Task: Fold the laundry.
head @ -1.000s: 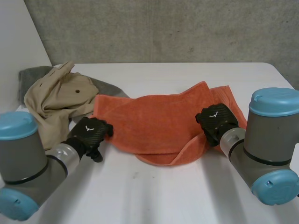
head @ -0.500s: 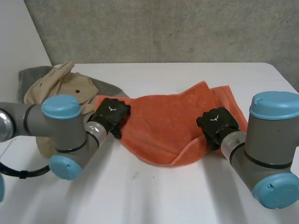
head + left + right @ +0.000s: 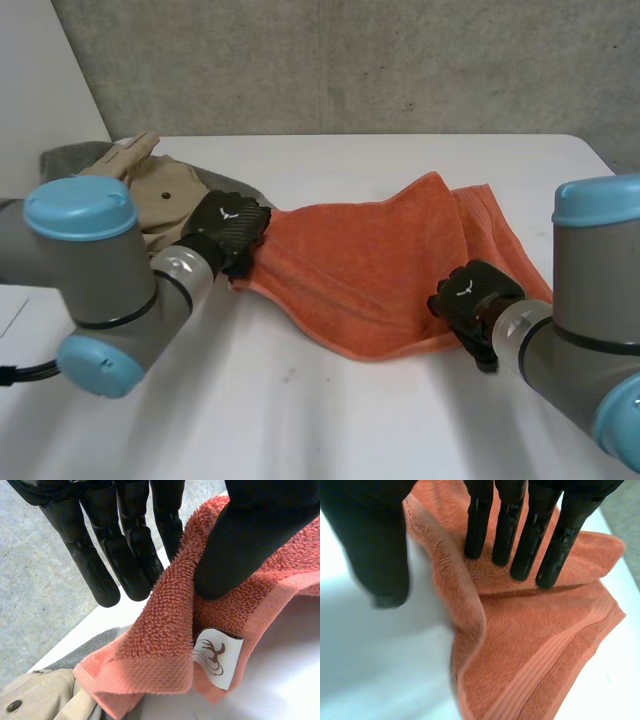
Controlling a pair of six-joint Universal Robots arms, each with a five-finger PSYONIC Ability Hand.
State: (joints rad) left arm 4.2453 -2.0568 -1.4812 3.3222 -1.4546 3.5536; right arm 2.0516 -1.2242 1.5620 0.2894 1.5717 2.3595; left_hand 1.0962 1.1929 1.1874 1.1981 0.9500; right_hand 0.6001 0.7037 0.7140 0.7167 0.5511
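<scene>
An orange towel lies crumpled across the middle of the white table. My left hand is at the towel's left corner. In the left wrist view that corner, with its white label, is pinched between the thumb and the straight fingers. My right hand is at the towel's near right edge. In the right wrist view its straight fingers rest on the towel, and the thumb stands apart over bare table beside a raised fold.
A beige garment with a button lies on a grey cloth at the table's far left, just behind my left hand. The beige garment also lies below the towel corner in the left wrist view. A concrete wall rises behind the table.
My left hand moved slightly at the towel's left corner and closed on it. My right hand let go, opened and drew back to the near edge; the towel stretched out.
</scene>
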